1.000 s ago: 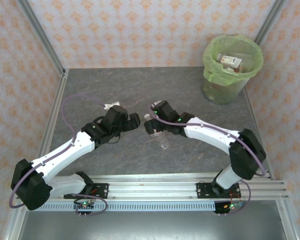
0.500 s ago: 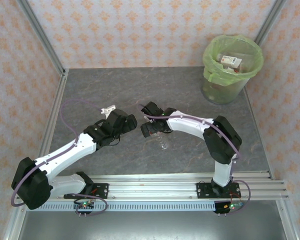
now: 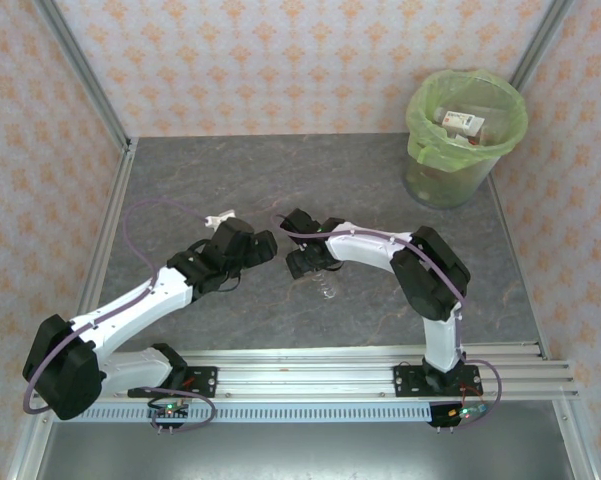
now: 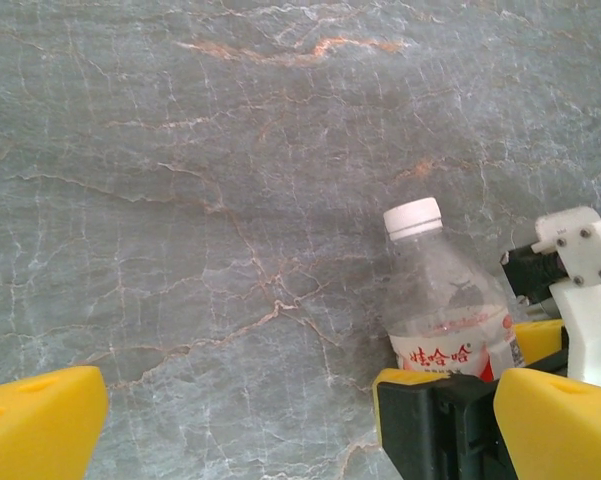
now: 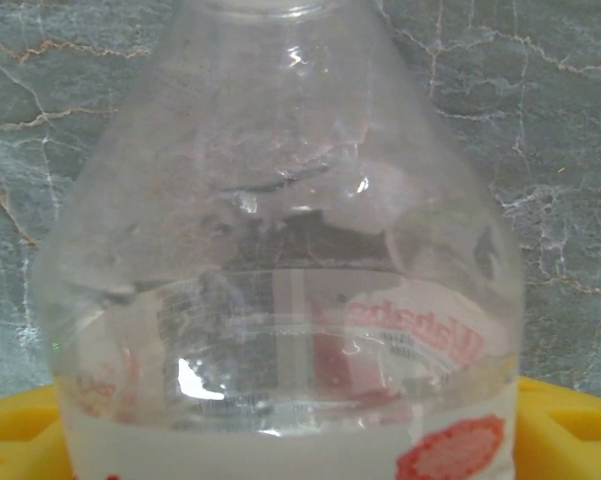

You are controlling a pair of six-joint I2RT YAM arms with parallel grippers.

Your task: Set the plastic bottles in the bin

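Right gripper [image 3: 305, 262] straddles a clear plastic bottle [image 3: 325, 285] at mid-tabletop, with its yellow fingers [image 5: 570, 425] showing on either side of the body in the right wrist view. The spread is wide, so I can't tell whether the pads are pressing or just flanking. Bottle has a white cap [image 4: 412, 217] and a red-and-white label [image 4: 450, 352]. Its long axis runs from the gripper down toward the near edge, cap end away from the bases. It rests on the surface, not raised off it. Left gripper [image 3: 263, 246] sits just beside it on the left, jaws wide apart and empty, pointing at the bottle. Bin [image 3: 440, 180] stands in the far right corner, well apart from both grippers and up-right of the bottle. The right arm is nearer, so the carry looks like its job: a lift, then a swing to the far right over the green-bagged rim. A small white box and other litter lie inside the bin. Tabletop [image 3: 230, 170] is grey marbled stone-look, flat and bare around the bottle. Orange-patterned wallpaper [image 3: 280, 60] closes the cell on three sides, with metal posts at the corners.
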